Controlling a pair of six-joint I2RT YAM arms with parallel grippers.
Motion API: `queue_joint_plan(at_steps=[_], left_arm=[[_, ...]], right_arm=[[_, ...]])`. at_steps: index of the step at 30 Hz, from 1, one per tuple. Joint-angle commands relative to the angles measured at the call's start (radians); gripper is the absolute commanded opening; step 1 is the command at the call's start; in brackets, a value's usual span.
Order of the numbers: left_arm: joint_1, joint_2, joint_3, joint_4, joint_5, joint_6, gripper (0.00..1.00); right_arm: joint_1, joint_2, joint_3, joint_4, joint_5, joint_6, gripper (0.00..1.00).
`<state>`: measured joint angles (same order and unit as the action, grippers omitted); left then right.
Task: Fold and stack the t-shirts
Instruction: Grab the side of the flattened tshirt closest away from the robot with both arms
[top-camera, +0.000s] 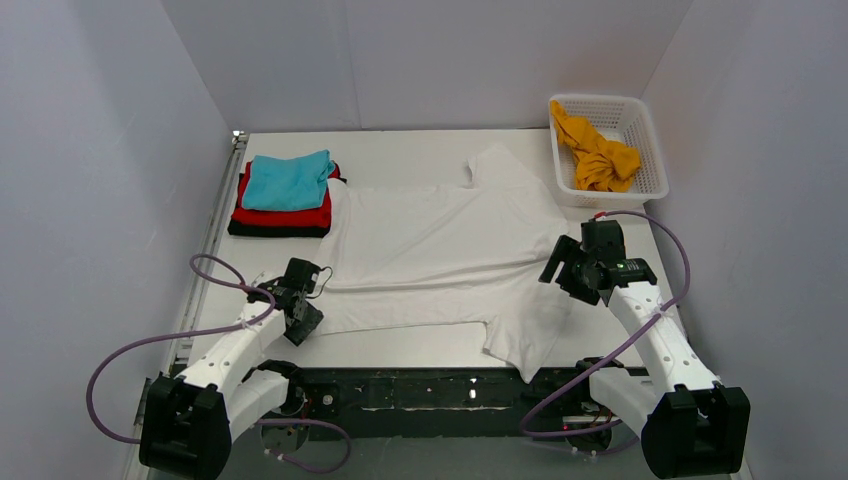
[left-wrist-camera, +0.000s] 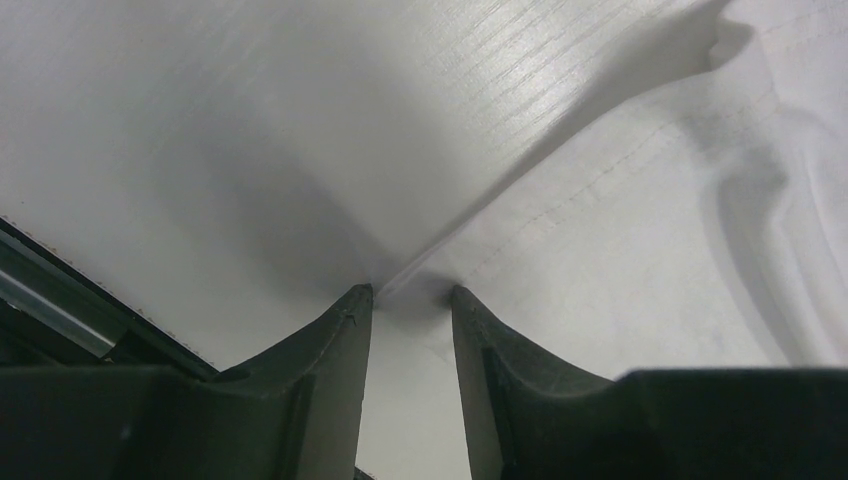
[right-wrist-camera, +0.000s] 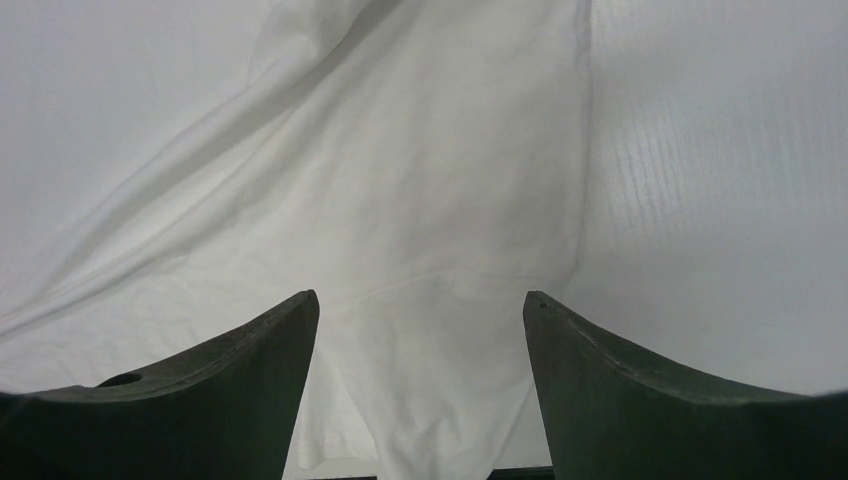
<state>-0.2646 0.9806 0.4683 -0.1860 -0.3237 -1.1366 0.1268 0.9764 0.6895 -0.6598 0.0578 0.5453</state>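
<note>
A large white t-shirt (top-camera: 440, 250) lies spread flat across the middle of the table, one sleeve reaching the near edge. My left gripper (top-camera: 312, 322) sits low at its near-left corner. In the left wrist view the jaws (left-wrist-camera: 412, 292) stand a narrow gap apart, open, with the shirt's hem corner (left-wrist-camera: 600, 230) between the tips. My right gripper (top-camera: 560, 275) hovers open over the shirt's right side, and white cloth (right-wrist-camera: 430, 200) shows below its wide-set jaws (right-wrist-camera: 422, 296). A folded stack of a teal (top-camera: 288, 181), a red (top-camera: 285, 213) and a black t-shirt (top-camera: 275, 230) lies at the back left.
A white lattice basket (top-camera: 640, 120) at the back right holds a crumpled orange-yellow t-shirt (top-camera: 597, 155). Grey walls close the table in on three sides. A black rail (top-camera: 430, 385) runs along the near edge between the arm bases.
</note>
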Motion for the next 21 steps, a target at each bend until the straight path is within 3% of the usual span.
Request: queue_joint_plan(at_steps=[1, 7, 9, 10, 14, 16, 21], left_arm=[[0.000, 0.058, -0.041, -0.053, 0.099, 0.010, 0.32], [-0.006, 0.125, -0.033, 0.012, 0.157, 0.021, 0.24], [-0.009, 0.145, -0.025, 0.011, 0.158, 0.036, 0.13], [-0.011, 0.151, -0.020, 0.006, 0.157, 0.042, 0.02], [-0.011, 0.130, -0.008, -0.003, 0.148, 0.075, 0.00], [-0.010, 0.103, -0.005, -0.014, 0.134, 0.090, 0.00], [-0.011, 0.093, 0.044, -0.109, 0.097, 0.110, 0.00]], right_arm=[[0.005, -0.004, 0.020, -0.026, 0.021, -0.005, 0.83], [0.005, -0.009, 0.042, -0.086, 0.057, 0.000, 0.83], [0.005, -0.009, 0.044, -0.098, 0.059, 0.007, 0.83], [0.006, -0.009, 0.045, -0.105, 0.056, 0.010, 0.82], [0.035, -0.008, 0.073, -0.161, 0.037, 0.022, 0.80], [0.109, -0.004, 0.111, -0.218, 0.056, 0.043, 0.80], [0.433, 0.032, 0.155, -0.390, 0.076, 0.161, 0.80]])
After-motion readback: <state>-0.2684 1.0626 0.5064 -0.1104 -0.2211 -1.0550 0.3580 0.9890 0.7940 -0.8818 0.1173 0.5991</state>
